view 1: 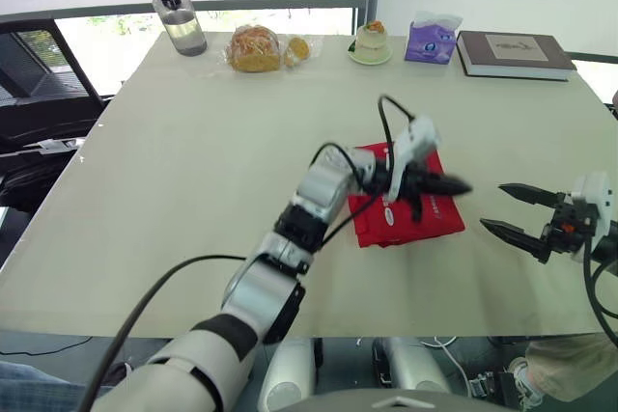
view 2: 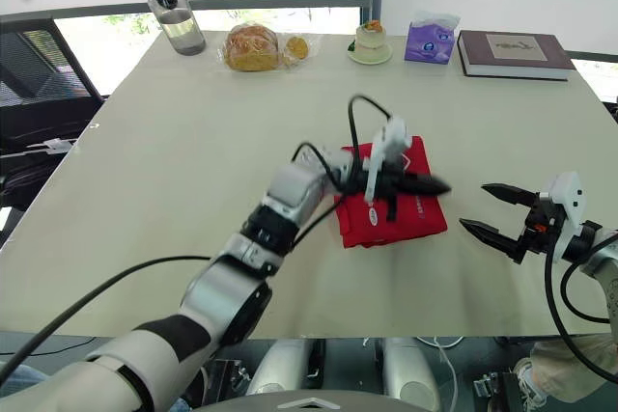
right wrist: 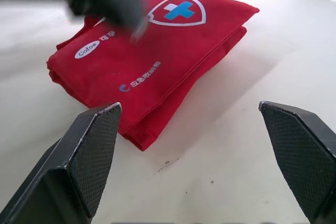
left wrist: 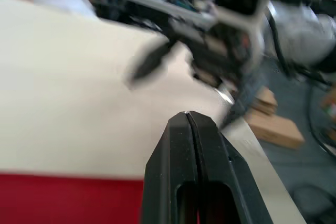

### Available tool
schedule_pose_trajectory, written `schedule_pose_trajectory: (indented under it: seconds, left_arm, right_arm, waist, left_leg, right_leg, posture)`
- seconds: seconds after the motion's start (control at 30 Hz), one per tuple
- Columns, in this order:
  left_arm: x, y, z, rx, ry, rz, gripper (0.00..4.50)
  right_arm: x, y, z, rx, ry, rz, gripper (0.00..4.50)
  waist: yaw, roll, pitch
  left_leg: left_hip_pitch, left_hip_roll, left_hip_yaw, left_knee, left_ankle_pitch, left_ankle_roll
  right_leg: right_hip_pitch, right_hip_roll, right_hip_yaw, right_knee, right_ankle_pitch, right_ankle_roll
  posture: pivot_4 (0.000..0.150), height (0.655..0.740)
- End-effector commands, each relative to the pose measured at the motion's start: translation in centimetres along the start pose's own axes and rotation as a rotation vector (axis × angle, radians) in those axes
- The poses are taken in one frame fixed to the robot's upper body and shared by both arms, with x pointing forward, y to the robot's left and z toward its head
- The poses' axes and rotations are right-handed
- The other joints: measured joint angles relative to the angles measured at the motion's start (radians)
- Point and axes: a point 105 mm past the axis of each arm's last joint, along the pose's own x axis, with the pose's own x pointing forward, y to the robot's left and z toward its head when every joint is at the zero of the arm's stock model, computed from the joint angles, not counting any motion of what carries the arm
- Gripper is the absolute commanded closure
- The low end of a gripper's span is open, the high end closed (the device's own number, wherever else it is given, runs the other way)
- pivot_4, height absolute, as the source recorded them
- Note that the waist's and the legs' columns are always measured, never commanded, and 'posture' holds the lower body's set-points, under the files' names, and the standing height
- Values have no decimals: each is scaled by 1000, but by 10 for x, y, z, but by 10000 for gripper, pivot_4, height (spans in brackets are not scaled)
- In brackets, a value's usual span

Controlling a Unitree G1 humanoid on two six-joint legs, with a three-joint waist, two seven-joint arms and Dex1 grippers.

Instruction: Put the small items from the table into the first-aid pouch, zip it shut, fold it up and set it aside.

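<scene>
- The pale table point(view 1: 193, 190) was bare over most of its top, with wide open room on the outer side of the left arm and out to the table's left edge.
- Along the far edge, well beyond both sets of jaws, stood a water bottle point(view 1: 176, 9), a bagged bread point(view 1: 254, 47), a small cake on a plate point(view 1: 371, 42), a tissue pack point(view 1: 432, 38) and a book point(view 1: 512, 53).
- The red first-aid pouch point(right wrist: 157, 61) lay folded and flat, with a strip of bare table between its near edge and the right jaws.
- The left arm reached forward and across the pouch. The left gripper point(view 1: 454, 185) had its two fingers pressed tight together with nothing between them, and its tips pointed past the pouch's edge toward the right gripper. Whether it touched the fabric could not be told.
- The right gripper point(view 1: 492, 206) hovered above the right side of the table. Its jaws were spread wide and empty, and the pouch lay ahead of the fingertips, not between them.
- The two grippers' tips faced each other with a clear gap between them.
</scene>
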Motion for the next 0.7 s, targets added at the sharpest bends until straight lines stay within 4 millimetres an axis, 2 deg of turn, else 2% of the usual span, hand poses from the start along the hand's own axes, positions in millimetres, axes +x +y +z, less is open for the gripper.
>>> schedule_pose_trajectory:
  seconds: [0.03, 0.13, 0.23, 0.33, 0.5, 0.7]
  left_arm:
    - [-4, 26, -20, -40, 78, 142, 44633]
    - [-15, 53, -41, -49, 163, 309, 44633]
    - [-26, 68, -59, -30, 235, 405, 44633]
    - [-54, 93, -80, -62, 259, 628, 44633]
    - [-80, 116, -62, -90, 142, 839, 44633]
    - [-101, 120, -44, 14, 85, 821, 44633]
  right_arm:
    - [-1, -2, 13, -37, -40, -11, 0]
    - [0, -3, 13, -38, -41, -12, 0]
    - [-1, -4, 13, -39, -41, -15, 0]
    - [-3, -7, 14, -43, -43, -30, 0]
    - [-4, -5, 12, -37, -37, -27, 0]
    - [-4, -5, 13, -32, -36, -21, 0]
  waist:
    - [-1, 0, 0]
    - [-3, 0, 0]
    - [-1, -1, 0]
    - [-7, 0, 0]
    - [-18, 0, 0]
    - [-20, -1, 0]
  left_leg:
    - [0, 0, 0, 0, 0, 0]
    - [0, 0, 0, -1, 0, 0]
    - [-1, 0, -1, -1, 0, 0]
    - [1, 0, 0, -1, 0, 0]
    - [2, 0, 0, -1, 0, 0]
    - [0, -1, 0, -1, 0, 0]
  right_leg:
    - [0, 0, 0, 0, 0, 0]
    - [0, 0, 0, 0, 0, 0]
    - [-1, 0, 0, 0, 0, 0]
    - [-1, 0, 1, 0, 0, 1]
    - [0, 0, 2, 1, 1, 2]
    - [-1, -1, 1, 0, 1, 2]
  posture:
    - [1500, 7400]
    - [1500, 7400]
    - [1500, 7400]
    - [1500, 7400]
    - [1500, 7400]
    - [1500, 7400]
